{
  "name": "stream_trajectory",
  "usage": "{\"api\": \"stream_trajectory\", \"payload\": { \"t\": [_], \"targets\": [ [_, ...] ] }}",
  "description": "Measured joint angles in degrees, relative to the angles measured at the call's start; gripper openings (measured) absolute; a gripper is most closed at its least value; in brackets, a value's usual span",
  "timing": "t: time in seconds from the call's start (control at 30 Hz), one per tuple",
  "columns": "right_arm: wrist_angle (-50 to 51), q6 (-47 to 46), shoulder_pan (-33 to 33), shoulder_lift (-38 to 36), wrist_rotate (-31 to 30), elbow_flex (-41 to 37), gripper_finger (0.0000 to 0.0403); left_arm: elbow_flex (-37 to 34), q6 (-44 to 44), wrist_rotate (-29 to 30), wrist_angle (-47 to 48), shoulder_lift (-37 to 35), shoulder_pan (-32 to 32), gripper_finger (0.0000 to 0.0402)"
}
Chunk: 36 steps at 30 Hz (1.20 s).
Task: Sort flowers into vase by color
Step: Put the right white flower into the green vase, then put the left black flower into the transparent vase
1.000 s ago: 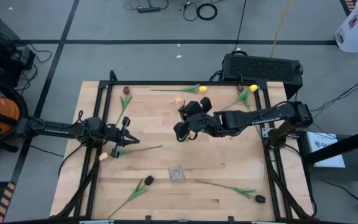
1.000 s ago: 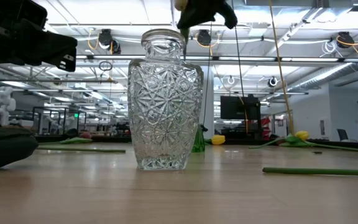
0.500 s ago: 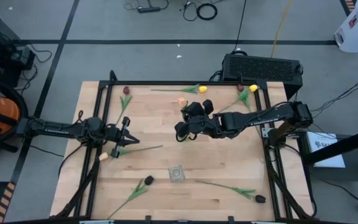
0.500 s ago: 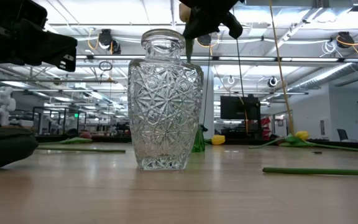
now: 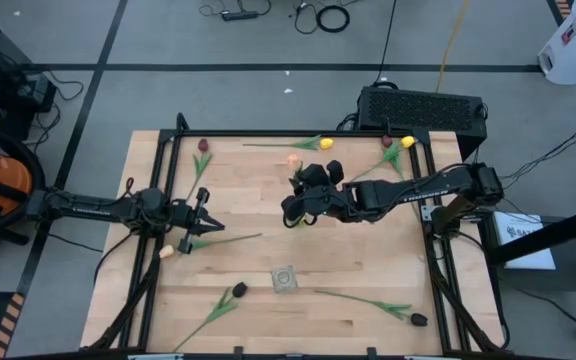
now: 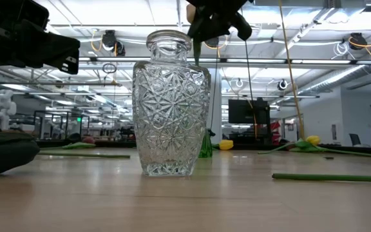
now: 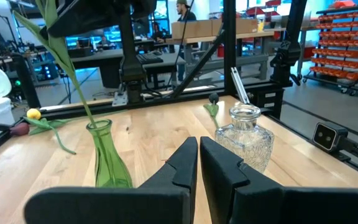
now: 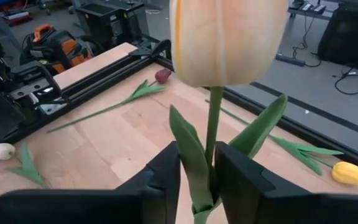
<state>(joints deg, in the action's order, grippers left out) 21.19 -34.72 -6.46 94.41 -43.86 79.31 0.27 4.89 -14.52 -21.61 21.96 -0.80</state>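
Two dark-headed tulips are seen lying nearest the front edge of the wooden table, one to each side, with green stems and leaves trailing from them. Between them and slightly farther in, a cut-glass vase is stood upright, and no flower is seen in it.

Farther in, at the table's left side, the left gripper is held well above the wood, its fingers pressed together on nothing. Just beside it a pale-headed flower is laid flat, its stem running toward the table's middle.

At mid-table the right gripper is poised above a slim green vase. Its fingers are parted, and the stem and leaves of a peach tulip are seen standing upright in the gap between them, with bare wood showing through that gap. The stem's lower end is shown by the left wrist view to be inside the green vase's neck, while the head is raised above the gripper.

Along the far edge more flowers are laid flat: a maroon tulip at the left, a yellow tulip near the middle, and a second yellow one at the right corner.
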Motion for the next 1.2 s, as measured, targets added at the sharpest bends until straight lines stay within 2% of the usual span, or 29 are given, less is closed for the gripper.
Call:
{"api": "stream_trajectory", "payload": {
  "t": [0.67, 0.8, 0.97, 1.2],
  "targets": [
    [1.7, 2.8, -0.1, -7.6, 0.9, 0.0, 0.0151, 0.0, 0.0, 0.0, 0.0, 0.0, 0.0, 0.0029],
    [7.8, 2.5, -0.2, -9.9, 2.7, 0.0, 0.0168, 0.0, 0.0, 0.0, 0.0, 0.0, 0.0, 0.0029],
    [18.3, -2.6, -0.2, -12.8, 8.3, 0.0, 0.0180, 0.0, 0.0, 0.0, 0.0, 0.0, 0.0, 0.0029],
    [35.8, -15.2, -2.2, -13.8, 13.9, 0.0, 0.0170, 0.0, 0.0, 1.0, -0.4, 0.0, 0.0, 0.0029]
  ]
}}
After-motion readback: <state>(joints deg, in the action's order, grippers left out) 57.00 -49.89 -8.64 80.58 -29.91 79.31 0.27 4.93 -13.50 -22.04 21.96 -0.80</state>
